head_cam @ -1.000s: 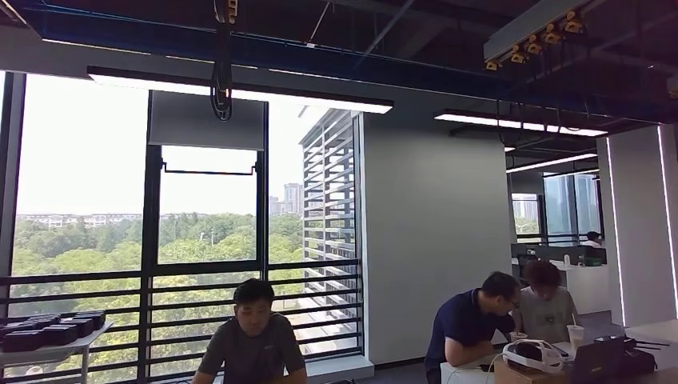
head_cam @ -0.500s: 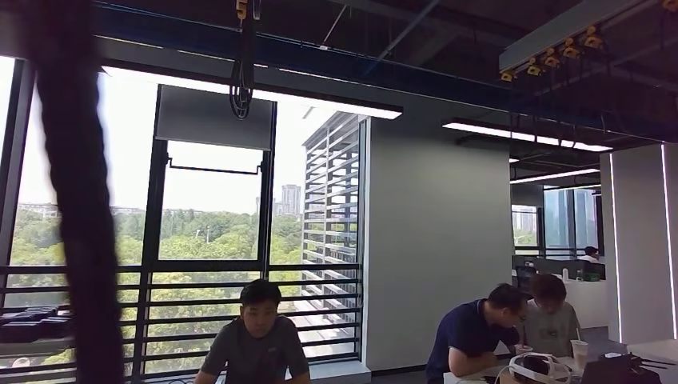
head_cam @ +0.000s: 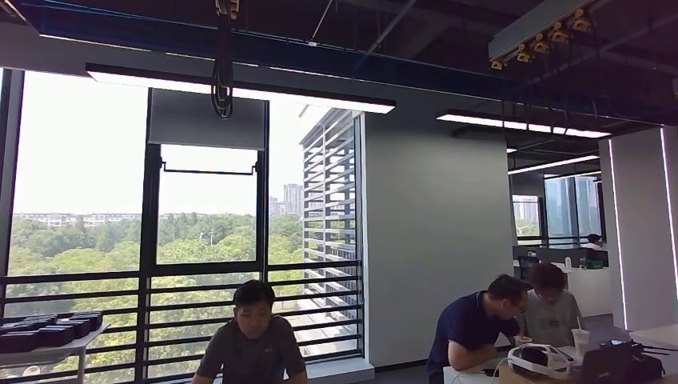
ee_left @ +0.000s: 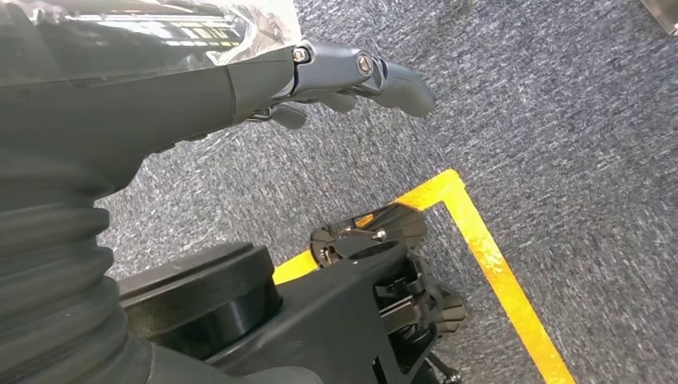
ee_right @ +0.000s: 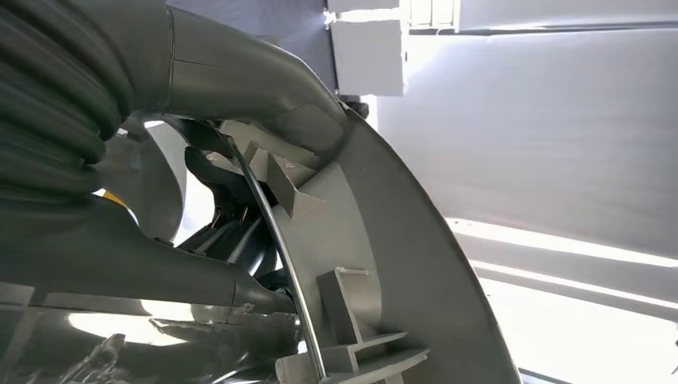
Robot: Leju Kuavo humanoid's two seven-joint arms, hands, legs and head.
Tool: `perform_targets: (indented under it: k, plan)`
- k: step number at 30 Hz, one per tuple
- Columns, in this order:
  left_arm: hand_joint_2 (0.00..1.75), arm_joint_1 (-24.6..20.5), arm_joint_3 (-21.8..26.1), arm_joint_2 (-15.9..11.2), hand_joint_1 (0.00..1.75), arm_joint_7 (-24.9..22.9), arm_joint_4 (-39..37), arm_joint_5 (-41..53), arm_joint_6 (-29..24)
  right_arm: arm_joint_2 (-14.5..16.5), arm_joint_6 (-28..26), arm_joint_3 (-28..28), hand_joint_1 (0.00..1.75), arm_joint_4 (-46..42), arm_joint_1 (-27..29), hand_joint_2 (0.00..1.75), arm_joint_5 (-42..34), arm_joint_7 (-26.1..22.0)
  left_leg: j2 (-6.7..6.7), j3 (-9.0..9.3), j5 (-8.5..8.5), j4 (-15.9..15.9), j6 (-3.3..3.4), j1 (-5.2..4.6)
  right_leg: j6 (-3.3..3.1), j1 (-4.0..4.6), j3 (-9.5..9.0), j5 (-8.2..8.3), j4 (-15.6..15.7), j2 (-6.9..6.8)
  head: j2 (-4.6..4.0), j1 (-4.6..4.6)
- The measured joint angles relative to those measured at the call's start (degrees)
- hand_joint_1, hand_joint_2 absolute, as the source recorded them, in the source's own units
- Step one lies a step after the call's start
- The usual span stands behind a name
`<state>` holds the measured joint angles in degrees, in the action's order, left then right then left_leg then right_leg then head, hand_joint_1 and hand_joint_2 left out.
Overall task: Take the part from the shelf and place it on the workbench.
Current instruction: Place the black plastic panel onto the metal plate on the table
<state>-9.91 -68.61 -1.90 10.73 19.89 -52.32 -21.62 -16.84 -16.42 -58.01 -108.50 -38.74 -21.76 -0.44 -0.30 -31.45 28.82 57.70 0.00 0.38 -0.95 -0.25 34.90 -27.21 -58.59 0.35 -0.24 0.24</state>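
Observation:
The part (ee_right: 376, 264) is a large pale grey curved shell with raised ribs and a thin metal rim. My right hand (ee_right: 228, 80) grips it, with the thick grey thumb lying over its edge and dark fingers (ee_right: 240, 240) behind it, in front of a pale wall. My left hand (ee_left: 328, 72) hangs over grey carpet with its fingers stretched out, holding nothing. The head view looks high across an office and shows no shelf or workbench surface near me.
A yellow tape corner (ee_left: 496, 264) marks the carpet under my left hand. One person (head_cam: 254, 344) sits ahead by the windows, and two people (head_cam: 512, 320) sit at a table (head_cam: 640, 338) on the right. A white table with black trays (head_cam: 48, 332) stands at the left.
The camera swayed: half a second ago the whole view had shifted and a dark blurred bar crossed its left side. Now the bar is gone and the view matches one second ago.

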Motion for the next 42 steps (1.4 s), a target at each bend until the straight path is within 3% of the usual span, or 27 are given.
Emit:
perform_targets:
  k: [9, 19, 32, 42]
  plan:
    - [1.75, -0.2, 0.0, 0.3, 0.00, -0.7, 0.0, 0.5, 0.1, -0.2, -2.2, 0.0, 1.75, 6.9, -3.7, 1.75, 2.1, 4.6, 0.00, 0.02, -0.09, -0.1, -0.29, -0.05, -0.08, -0.03, -0.06, 0.04, 0.0, -0.01, 0.00, -0.08]
    - [1.75, -0.8, 0.0, 0.3, 0.00, -2.7, 0.0, 1.7, 0.2, 0.5, 0.3, -2.7, 1.75, 17.4, -9.8, 1.75, 10.8, 16.1, -0.06, 0.03, -0.09, -0.1, -0.28, -0.09, -0.05, -0.07, -0.17, 0.10, 0.1, -0.12, 0.00, -0.15]
    - [1.75, -1.5, 0.0, 0.6, 0.00, -5.0, 0.0, 3.8, 1.0, 5.6, 6.6, -9.7, 1.75, 37.1, -16.8, 1.75, 21.7, 24.0, -0.28, 0.14, -0.10, -0.1, -0.28, -0.08, -0.05, -0.05, -0.35, 0.08, 0.1, -0.29, 0.00, -0.13]
    - [1.75, -1.6, 0.0, 0.8, 0.00, -6.6, -0.1, 5.9, 1.0, 10.8, 8.7, -13.9, 1.75, 53.2, -17.4, 1.75, 33.3, 27.6, -0.31, 0.15, -0.11, -0.1, -0.28, -0.08, -0.04, -0.06, -0.38, 0.09, 0.2, -0.29, 0.00, -0.14]
